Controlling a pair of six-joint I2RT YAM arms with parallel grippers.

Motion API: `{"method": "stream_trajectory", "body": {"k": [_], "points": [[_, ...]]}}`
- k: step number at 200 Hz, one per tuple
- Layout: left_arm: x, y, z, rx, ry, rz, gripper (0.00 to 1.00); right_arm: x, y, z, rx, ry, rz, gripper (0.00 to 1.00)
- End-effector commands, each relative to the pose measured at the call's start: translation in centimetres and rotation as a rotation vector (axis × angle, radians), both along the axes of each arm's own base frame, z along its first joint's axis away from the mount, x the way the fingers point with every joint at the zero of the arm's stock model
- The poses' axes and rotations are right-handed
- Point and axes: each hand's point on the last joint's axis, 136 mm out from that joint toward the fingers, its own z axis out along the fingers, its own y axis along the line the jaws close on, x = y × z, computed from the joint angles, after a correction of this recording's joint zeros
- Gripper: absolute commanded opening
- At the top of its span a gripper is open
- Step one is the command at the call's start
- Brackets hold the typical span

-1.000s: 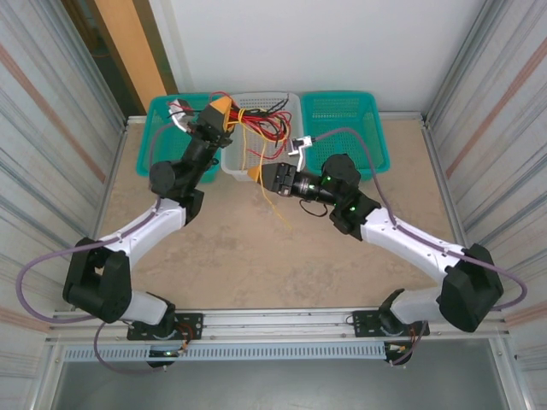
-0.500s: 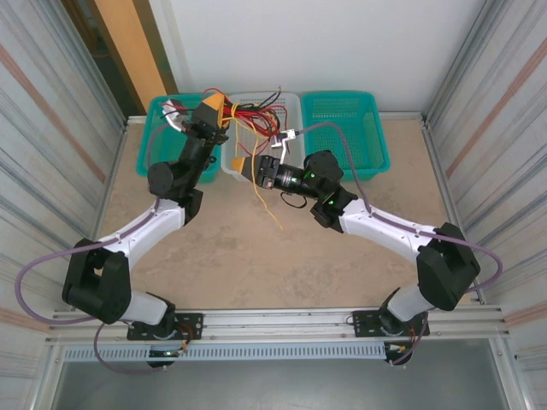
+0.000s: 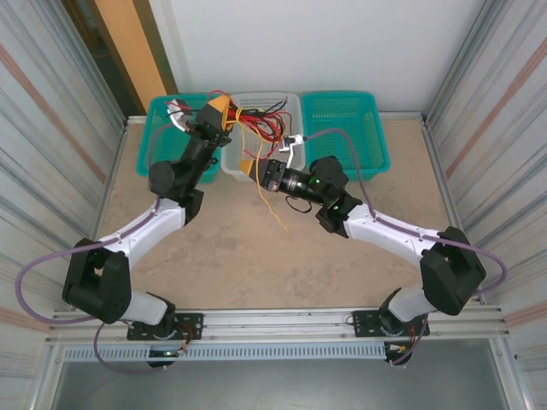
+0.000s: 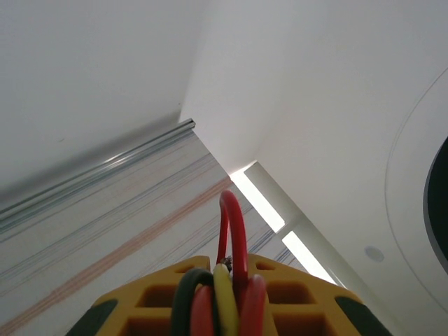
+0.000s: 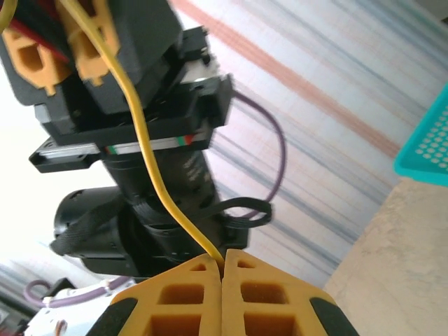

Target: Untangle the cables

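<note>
Above the white basket: the cables [image 3: 259, 125] hang as a red, black and yellow tangle strung between the two grippers. The white basket [image 3: 289, 107] sits at the far edge of the table [image 3: 231, 248].
Left arm: the left gripper [image 3: 219, 108] is raised over the far left corner of the white basket, with the tangle spreading to its right.
Left fingers: the yellow fingers [image 4: 161, 302] are closed narrowly on a bunch of strands, red, dark and yellow, lying side by side between them. A red loop [image 4: 234, 231] stands up just past the fingertips.
Right arm: the right gripper [image 3: 247, 167] points left at the near rim of the white basket, nearer the bases than the left gripper.
Right fingers: in the right wrist view the two pads are pressed together with no gap, pinching a single yellow cable [image 5: 150, 154] in the seam.
Yellow cable: from the seam it climbs in a curve to the fingers of the left gripper. In the top view a loose yellow length hangs from the tangle, passes over the right gripper and trails over the table toward the near side.
Teal baskets: the left teal basket [image 3: 161, 109] and the right teal basket [image 3: 342, 96] flank the white one, each just beside it. The left arm crosses in front of the left one.
Lilac hoses: a lilac hose [image 3: 38, 265] runs along each arm.
</note>
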Motion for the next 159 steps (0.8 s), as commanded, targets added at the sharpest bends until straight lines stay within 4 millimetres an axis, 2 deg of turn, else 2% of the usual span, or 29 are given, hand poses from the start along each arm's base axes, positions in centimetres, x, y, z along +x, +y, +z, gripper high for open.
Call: {"method": "stream_trajectory", "body": {"k": [1, 13, 29, 42, 57, 72, 92, 117, 137, 159], "points": [[-3.6, 2.1, 3.9, -0.083, -0.124, -0.01, 0.0, 1.5, -1.9, -3.3, -0.058, 0.064, -0.064, 0.0], [-4.4, 2.1, 3.7, -0.069, -0.133, -0.02, 0.0, 2.2, -3.0, -3.9, -0.064, 0.074, -0.092, 0.0], [-6.1, 1.8, 3.9, -0.021, -0.183, -0.032, 0.0, 3.1, -4.4, -3.7, -0.066, 0.063, -0.115, 0.0], [-6.6, 1.3, 3.7, 0.002, -0.193, -0.063, 0.0, 4.1, -5.4, -3.5, -0.068, 0.059, -0.122, 0.0], [-6.4, 1.0, 3.1, 0.019, -0.165, -0.101, 0.0, 5.6, -6.3, -3.2, -0.05, 0.071, -0.116, 0.0], [-6.1, 1.0, 2.1, 0.039, -0.136, -0.125, 0.0, 7.3, -6.6, -1.8, -0.029, 0.054, -0.074, 0.0], [-5.6, 0.7, -0.4, 0.087, -0.076, -0.132, 0.0, 10.0, -8.2, 0.1, -0.008, 0.052, -0.089, 0.0], [-4.5, 0.1, -4.7, 0.232, 0.054, -0.129, 0.0, 12.3, -10.3, 2.7, -0.031, 0.015, -0.118, 0.0], [-3.5, 0.2, -8.4, 0.399, 0.172, -0.086, 0.0, 12.7, -10.2, 5.4, -0.121, -0.052, -0.118, 0.0], [-2.8, -0.3, -11.5, 0.587, 0.251, -0.058, 0.0, 12.1, -9.9, 8.3, -0.23, -0.13, -0.129, 0.0]]}}
